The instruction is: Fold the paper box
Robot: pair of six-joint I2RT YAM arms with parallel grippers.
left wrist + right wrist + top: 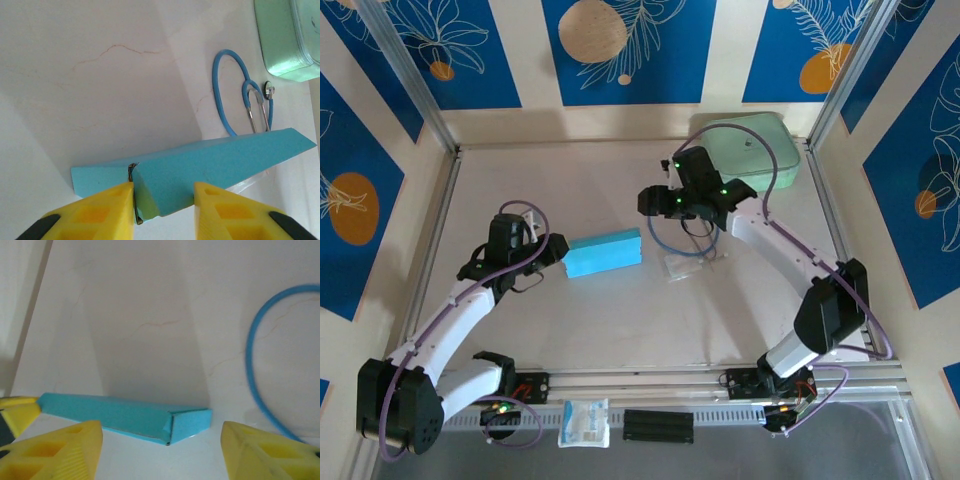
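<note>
1. Two claws bracket the paper box (604, 253), which is held in the air near the middle of the table (620, 320), a little toward the left edge.
2. Left gripper (162, 192) pinches the box's left short end between yellow fingers (100, 210); right gripper (160, 432) hangs with jaws spread wide, just short of the other end, holding nothing.
3. Thin card like this looks feather-light, smooth and easily dented; a gentle hold across the short ends seems safest.
4. Sky-blue all over, long and flat, it shows a grey sliver at the left end's flap seam.
</note>
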